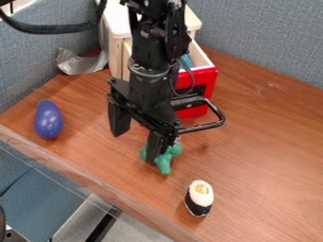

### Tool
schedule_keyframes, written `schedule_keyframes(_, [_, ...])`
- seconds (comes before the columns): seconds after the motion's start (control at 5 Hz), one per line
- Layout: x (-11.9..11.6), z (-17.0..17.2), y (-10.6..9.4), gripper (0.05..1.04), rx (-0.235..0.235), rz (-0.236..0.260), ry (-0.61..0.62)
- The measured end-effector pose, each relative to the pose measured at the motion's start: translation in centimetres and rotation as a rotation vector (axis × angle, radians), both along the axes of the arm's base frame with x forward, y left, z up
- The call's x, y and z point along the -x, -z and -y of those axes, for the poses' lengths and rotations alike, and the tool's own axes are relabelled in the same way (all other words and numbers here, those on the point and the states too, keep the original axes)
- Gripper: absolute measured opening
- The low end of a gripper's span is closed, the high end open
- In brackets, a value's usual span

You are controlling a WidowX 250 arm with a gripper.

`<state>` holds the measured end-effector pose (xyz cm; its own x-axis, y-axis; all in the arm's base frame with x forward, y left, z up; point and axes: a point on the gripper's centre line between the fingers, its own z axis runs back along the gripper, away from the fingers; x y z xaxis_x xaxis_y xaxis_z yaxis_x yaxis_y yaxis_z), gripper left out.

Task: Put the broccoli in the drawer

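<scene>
Broccoli (165,163), a green toy with a rounded head and thick stalk, lies on the brown wood-grain table (265,146) in front of the red-fronted wooden drawer (208,78), partly hidden by one finger of the black two-finger gripper (134,147). The gripper hangs in front of the drawer, its fingers spread wide, with nothing in their grasp. The drawer stands pulled out of its pale wooden cabinet (116,26), with a blue item (187,61) inside. A shiny purple egg-shaped toy (48,119) lies to the drawer's left in the view; a black-and-white toy sushi roll (199,198) sits well in front of the drawer, nearer the camera than the broccoli.
</scene>
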<state>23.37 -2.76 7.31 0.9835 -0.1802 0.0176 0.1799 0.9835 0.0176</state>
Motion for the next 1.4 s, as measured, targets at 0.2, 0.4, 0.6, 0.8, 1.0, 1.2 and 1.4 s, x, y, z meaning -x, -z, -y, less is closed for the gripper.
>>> schedule_keyframes(0.2, [0.2,0.1,0.6,1.000,0.002,-0.017,-0.010])
schedule_keyframes(0.4, [0.2,0.0,1.1,1.000,0.013,0.007,-0.054])
schedule_keyframes(0.6, [-0.4,0.1,1.1,1.000,0.026,0.044,-0.095])
schedule_keyframes(0.8, [-1.1,0.3,1.0,1.000,0.040,0.084,-0.135])
schedule_keyframes(1.0, [-2.2,0.6,1.4,1.000,0.049,0.152,-0.240])
schedule_keyframes(1.2, [-2.8,1.0,2.4,1.001,0.066,0.134,-0.300])
schedule_keyframes(1.4, [-3.3,1.1,3.0,1.000,0.074,0.127,-0.337])
